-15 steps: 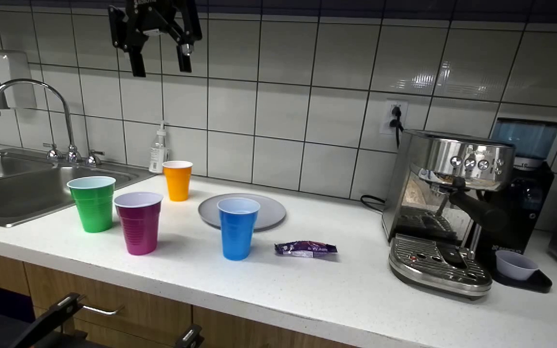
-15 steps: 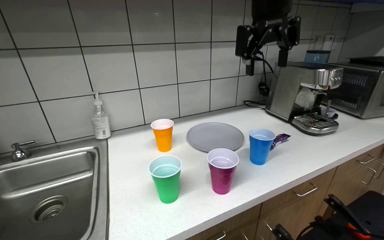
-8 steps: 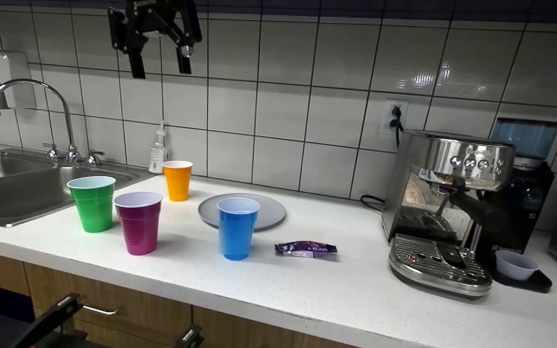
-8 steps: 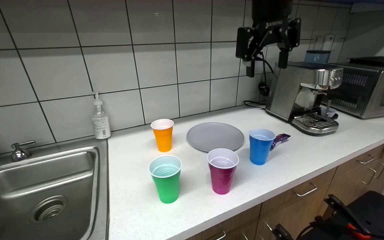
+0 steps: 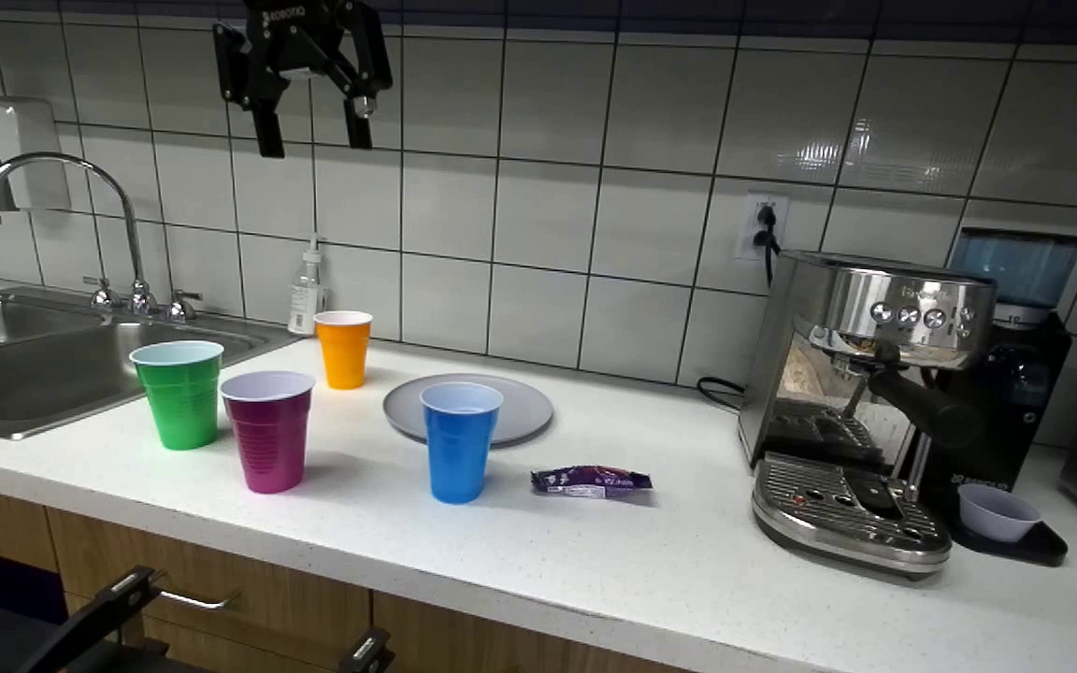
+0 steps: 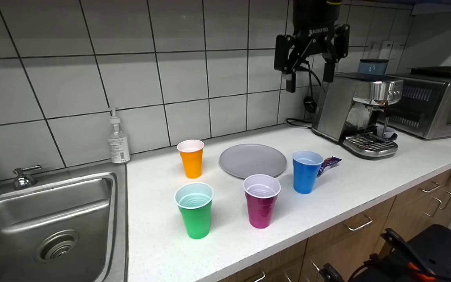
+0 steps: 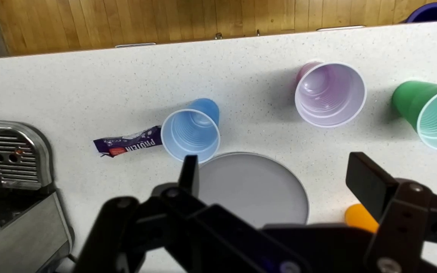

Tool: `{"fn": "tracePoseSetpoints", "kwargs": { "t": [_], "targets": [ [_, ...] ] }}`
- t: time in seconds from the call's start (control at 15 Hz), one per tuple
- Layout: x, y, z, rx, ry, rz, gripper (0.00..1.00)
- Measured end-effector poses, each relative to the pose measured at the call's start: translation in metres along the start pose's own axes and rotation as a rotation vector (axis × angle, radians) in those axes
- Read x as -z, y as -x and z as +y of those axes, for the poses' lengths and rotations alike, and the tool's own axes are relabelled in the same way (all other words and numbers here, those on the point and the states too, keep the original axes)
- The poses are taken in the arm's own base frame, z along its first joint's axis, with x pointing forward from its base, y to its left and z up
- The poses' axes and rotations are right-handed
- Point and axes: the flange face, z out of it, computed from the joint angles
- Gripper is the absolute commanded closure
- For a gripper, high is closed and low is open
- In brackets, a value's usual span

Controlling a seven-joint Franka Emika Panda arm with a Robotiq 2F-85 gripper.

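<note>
My gripper (image 5: 314, 142) is open and empty, high above the counter; it also shows in an exterior view (image 6: 309, 83) and in the wrist view (image 7: 273, 176). Below it lies a flat grey plate (image 7: 254, 185), partly hidden by the gripper in the wrist view. A blue cup (image 5: 461, 449) stands upright beside the plate, with a purple protein bar (image 7: 129, 144) near it. A magenta cup (image 6: 261, 207) and a green cup (image 6: 196, 219) stand upright to one side. An orange cup (image 6: 192, 162) stands near the wall, partly behind a finger in the wrist view.
A steel espresso machine (image 5: 875, 308) stands on the counter (image 5: 669, 561), with a grinder (image 5: 1006, 374) and a microwave (image 6: 444, 105) beyond. A steel sink (image 6: 119, 219) with a tap (image 5: 118, 187) and a soap bottle (image 6: 118, 145) are at the other end. A tiled wall runs behind.
The gripper has sunk slightly, and in an exterior view it has also shifted a little left. It stays open. The cups, plate and bar have not moved.
</note>
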Motion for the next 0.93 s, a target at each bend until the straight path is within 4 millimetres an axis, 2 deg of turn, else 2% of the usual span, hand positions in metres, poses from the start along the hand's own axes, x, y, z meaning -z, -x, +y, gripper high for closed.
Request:
{"fn": "tracePoseSetpoints", "kwargs": {
  "t": [0.47, 0.93],
  "targets": [
    [-0.020, -0.019, -0.016, 0.014, -0.041, 0.027, 0.00],
    [-0.037, -0.022, -0.058, 0.086, -0.068, 0.036, 0.00]
  ]
}}
